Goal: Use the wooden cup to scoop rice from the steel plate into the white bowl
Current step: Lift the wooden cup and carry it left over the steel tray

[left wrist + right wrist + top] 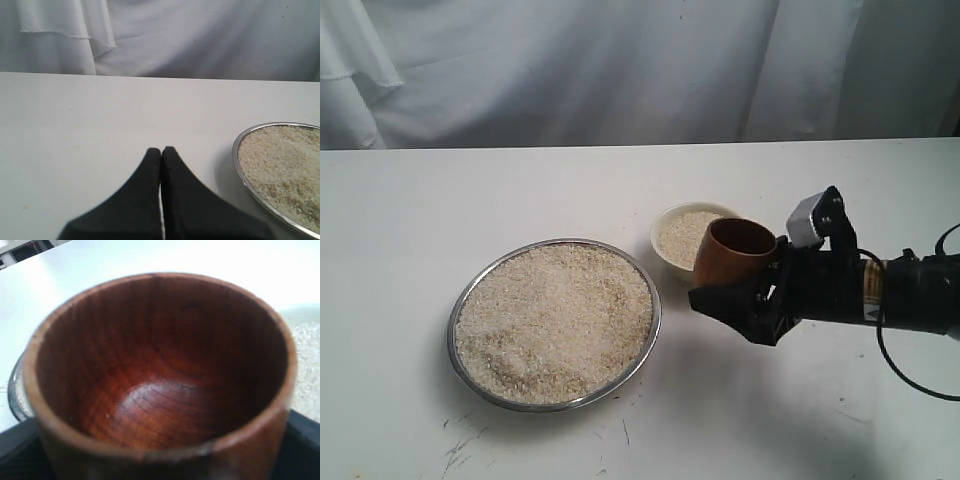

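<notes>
The steel plate (456, 312) lies left of centre, heaped with rice (555, 320). Just behind and to its right is the white bowl (665, 218), which holds some rice (682, 238). My right gripper (738, 287) is shut on the wooden cup (730, 258), held above the table at the bowl's near right edge. The right wrist view looks into the cup (160, 375), and it is empty. The bowl (300, 315) shows beyond it. My left gripper (161, 150) is shut on nothing, high over bare table beside the plate's rim (237, 150). It is out of the exterior view.
A white cloth backdrop (620, 70) hangs behind the white table (800, 420). The right arm's cable (910, 375) loops over the table at the right. Faint scuff marks (460, 440) lie in front of the plate.
</notes>
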Controlling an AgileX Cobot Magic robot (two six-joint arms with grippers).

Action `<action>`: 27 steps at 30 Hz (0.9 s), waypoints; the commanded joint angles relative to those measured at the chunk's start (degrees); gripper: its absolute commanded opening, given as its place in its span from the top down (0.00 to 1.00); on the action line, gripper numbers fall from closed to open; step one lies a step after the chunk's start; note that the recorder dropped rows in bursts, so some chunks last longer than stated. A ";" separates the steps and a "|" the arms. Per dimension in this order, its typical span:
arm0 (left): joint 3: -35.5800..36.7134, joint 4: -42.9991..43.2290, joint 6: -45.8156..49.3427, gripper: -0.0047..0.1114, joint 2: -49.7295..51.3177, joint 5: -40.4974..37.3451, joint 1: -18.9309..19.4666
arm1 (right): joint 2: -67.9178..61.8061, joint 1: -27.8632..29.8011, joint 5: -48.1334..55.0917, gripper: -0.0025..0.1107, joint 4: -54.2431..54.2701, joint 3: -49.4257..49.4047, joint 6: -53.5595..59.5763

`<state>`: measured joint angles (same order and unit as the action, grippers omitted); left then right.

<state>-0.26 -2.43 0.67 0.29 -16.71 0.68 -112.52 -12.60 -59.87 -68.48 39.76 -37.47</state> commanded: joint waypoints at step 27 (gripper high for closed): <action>0.26 -0.04 -0.18 0.96 -0.29 0.36 -0.09 | 20.77 -20.81 37.58 0.98 -4.56 0.06 -9.01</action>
<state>-0.26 -2.43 0.67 0.29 -16.71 0.68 -93.00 -32.56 -27.42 -73.18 39.66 -46.38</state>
